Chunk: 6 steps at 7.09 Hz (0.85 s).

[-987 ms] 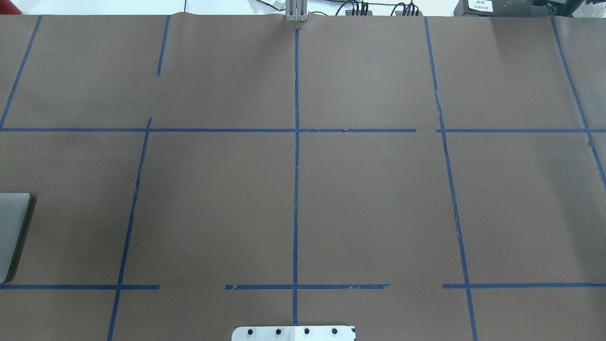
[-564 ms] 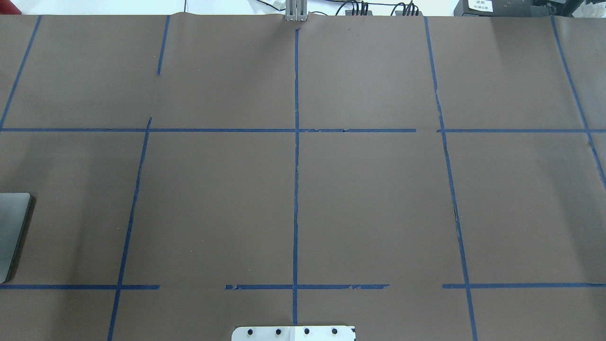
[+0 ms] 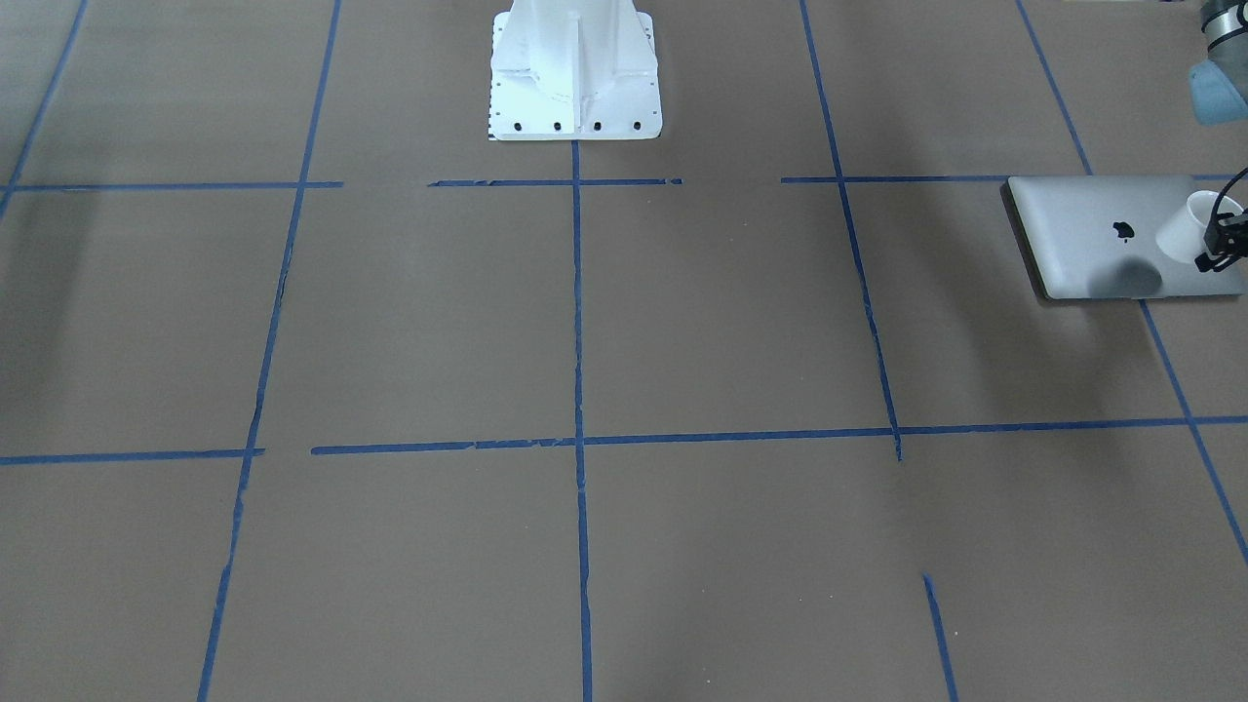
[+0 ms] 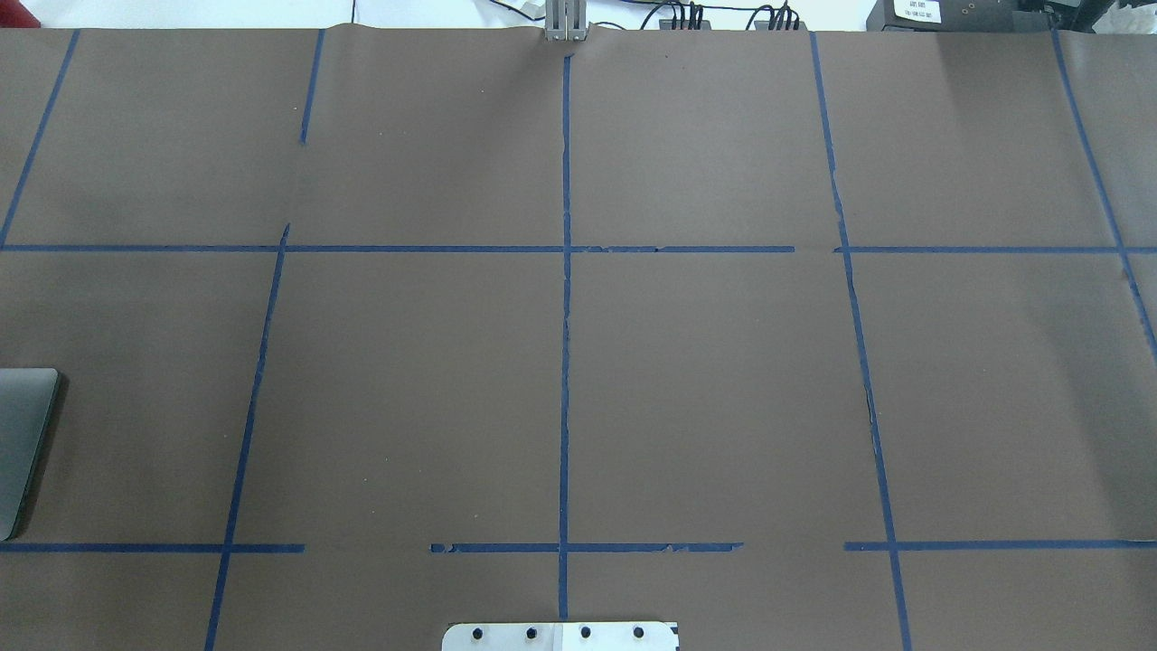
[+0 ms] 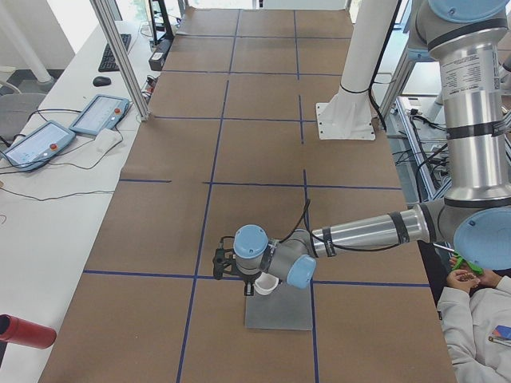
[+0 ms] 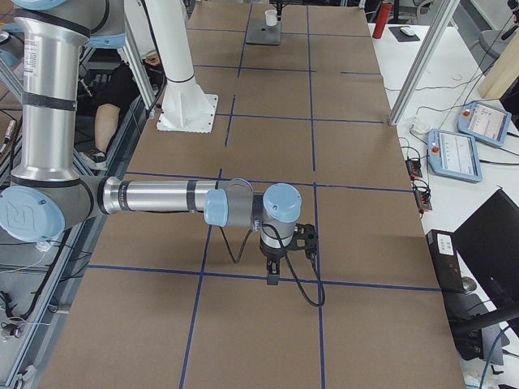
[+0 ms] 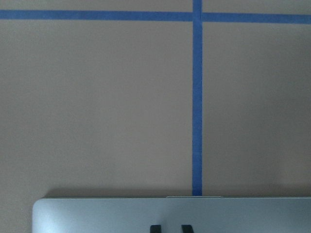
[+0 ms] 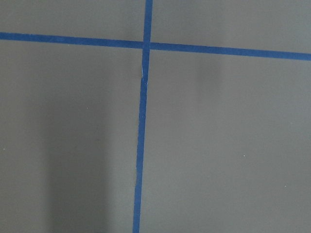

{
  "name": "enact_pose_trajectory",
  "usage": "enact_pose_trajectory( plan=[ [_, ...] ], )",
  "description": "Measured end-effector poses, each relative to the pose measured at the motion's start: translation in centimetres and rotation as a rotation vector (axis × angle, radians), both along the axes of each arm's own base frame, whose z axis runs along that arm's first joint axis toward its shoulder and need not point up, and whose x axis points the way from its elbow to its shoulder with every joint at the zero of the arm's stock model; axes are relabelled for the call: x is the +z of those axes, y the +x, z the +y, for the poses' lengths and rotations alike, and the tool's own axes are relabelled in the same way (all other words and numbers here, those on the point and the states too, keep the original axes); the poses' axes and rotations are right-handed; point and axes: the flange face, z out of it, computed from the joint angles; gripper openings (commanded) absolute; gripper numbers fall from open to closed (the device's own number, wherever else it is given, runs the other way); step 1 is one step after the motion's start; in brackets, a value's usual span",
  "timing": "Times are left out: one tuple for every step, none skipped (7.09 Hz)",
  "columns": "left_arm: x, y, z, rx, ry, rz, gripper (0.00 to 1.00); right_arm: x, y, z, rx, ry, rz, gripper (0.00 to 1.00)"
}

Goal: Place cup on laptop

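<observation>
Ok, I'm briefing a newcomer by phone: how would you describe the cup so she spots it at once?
Start from the long brown table crossed by blue tape, and go to the closed grey laptop at the end on the robot's left. Just over its lid, at the left end effector, is the cup: small, white and tapered, unlike the flat grey lid and the black end effector.

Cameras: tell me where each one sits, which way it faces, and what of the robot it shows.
Front: across the table, facing the base; left claw at the cup.
Overhead: above the robot's base, looking down; base only.
Left: table's end; left arm near.
Right: opposite end; right arm near.
Left wrist: down on the laptop; claw tips.
Right wrist: down on the table; no body.
Front and left wrist share the laptop.
</observation>
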Motion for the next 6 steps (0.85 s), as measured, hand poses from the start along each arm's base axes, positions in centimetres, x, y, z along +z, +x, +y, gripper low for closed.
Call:
enact_pose_trajectory(
  plan=[
    [0.3, 0.8, 0.6, 0.015, -0.003, 0.002, 0.0, 0.0, 0.0, 0.0, 0.0, 0.0, 0.001, 1.0],
    [0.6, 1.3, 1.1, 0.029, -0.008, 0.002, 0.0, 0.0, 0.0, 0.0, 0.0, 0.0, 0.001, 1.0],
    [0.8, 1.8, 1.5, 0.042, -0.011, 0.001, 0.23, 0.0, 0.0, 0.0, 0.0, 0.0, 0.001, 1.0],
    [0.9, 2.1, 1.8, 0.052, -0.008, 0.002, 0.86, 0.0, 0.0, 0.0, 0.0, 0.0, 0.001, 1.0],
    [0.8, 2.3, 1.9, 0.058, 0.0, 0.005, 1.0, 0.0, 0.0, 0.0, 0.0, 0.0, 0.001, 1.0],
    [0.7, 2.4, 1.9, 0.062, 0.008, 0.007, 1.0, 0.0, 0.0, 0.0, 0.0, 0.001, 0.001, 1.0]
  ],
)
